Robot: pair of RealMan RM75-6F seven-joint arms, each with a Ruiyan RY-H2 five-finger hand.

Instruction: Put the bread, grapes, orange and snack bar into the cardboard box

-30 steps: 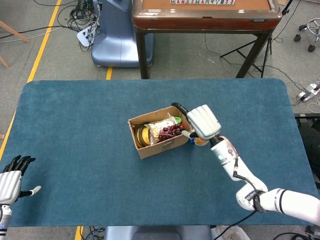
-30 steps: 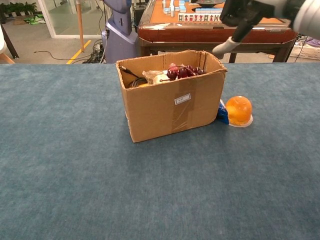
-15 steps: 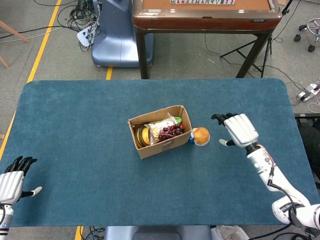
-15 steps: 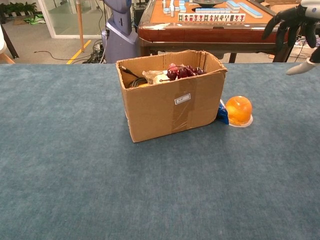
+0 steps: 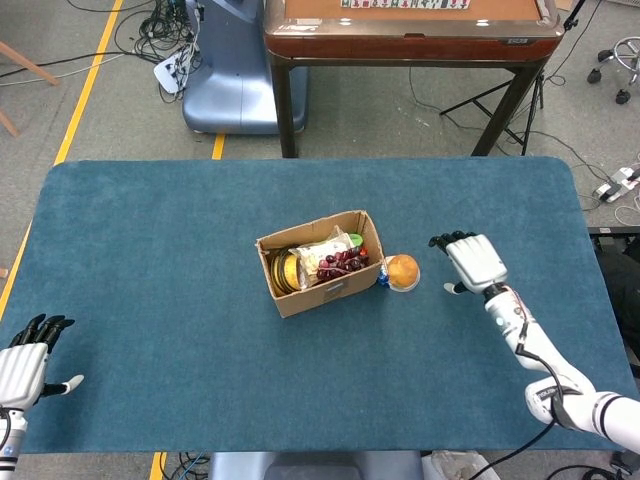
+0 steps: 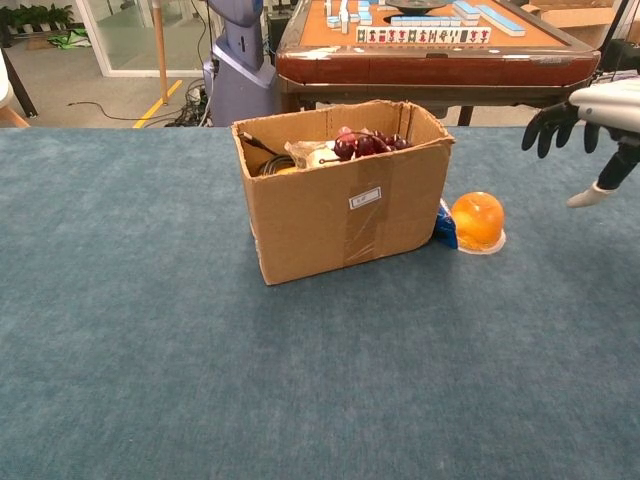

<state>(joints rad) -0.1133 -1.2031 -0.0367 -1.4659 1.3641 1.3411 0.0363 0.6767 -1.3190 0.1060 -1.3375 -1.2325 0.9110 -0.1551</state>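
Observation:
The cardboard box (image 5: 300,295) (image 6: 340,225) stands mid-table with dark grapes (image 5: 342,263) (image 6: 366,143), a wrapped bread (image 5: 318,253) and a yellow item inside. The orange (image 5: 402,271) (image 6: 477,220) sits on the cloth just right of the box, on a clear wrapper, with a blue packet (image 6: 444,226) wedged between it and the box. My right hand (image 5: 473,262) (image 6: 583,124) hovers right of the orange, fingers spread, holding nothing. My left hand (image 5: 24,365) hovers open at the table's near left corner.
The blue table cloth (image 5: 160,260) spreads wide around the box. Beyond the far edge stand a brown mahjong table (image 5: 410,30) and a blue-grey robot base (image 5: 225,70).
My right hand has pulled away from over the box, moved right past the orange and come down lower. The orange, hidden by the hand a second ago, now shows. The left hand stays put.

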